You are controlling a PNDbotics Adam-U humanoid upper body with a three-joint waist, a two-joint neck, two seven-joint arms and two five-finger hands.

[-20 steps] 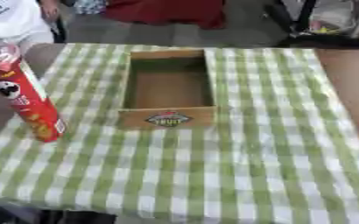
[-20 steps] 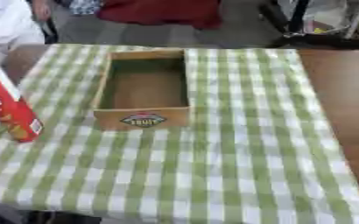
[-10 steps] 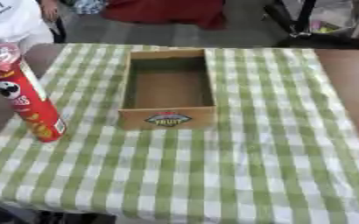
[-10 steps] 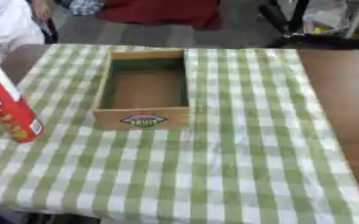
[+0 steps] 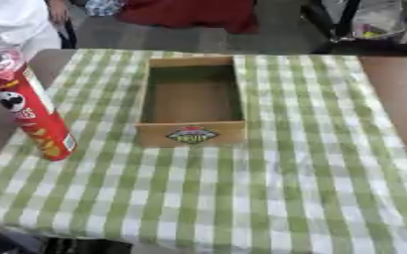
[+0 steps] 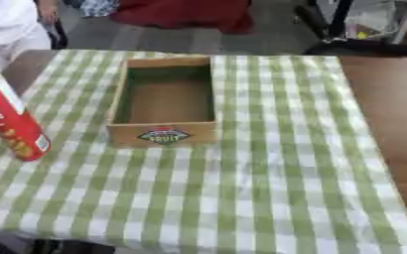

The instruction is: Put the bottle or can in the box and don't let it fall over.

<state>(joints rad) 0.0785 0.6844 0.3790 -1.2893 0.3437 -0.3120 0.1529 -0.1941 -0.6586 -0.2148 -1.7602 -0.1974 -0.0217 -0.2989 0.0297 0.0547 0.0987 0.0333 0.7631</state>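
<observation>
Of the robot's hands only part of the left one shows, at the left edge beside the can, so their state cannot be told from these pictures.

At the left edge of the frame stands a tall red crisp can [image 5: 32,109], a slim tube with a clear plastic lid at the top, a cartoon face printed on its upper side and yellow crisp shapes near its base. It appears to lean, its top toward the upper left and its foot on the green-and-white checked tablecloth [image 5: 268,188]. It is outside the box and well to the left of it.

The box [image 5: 192,101] sits in the upper middle of the frame, a shallow open rectangular tray of brown cardboard or wood, its long sides running away from the camera. Its inside is bare, darker toward the far end. An oval label in red, green and white is on the near wall.

The cloth covers most of a brown table [image 6: 389,109], whose bare top shows along the right side and at the upper left corner.
</observation>
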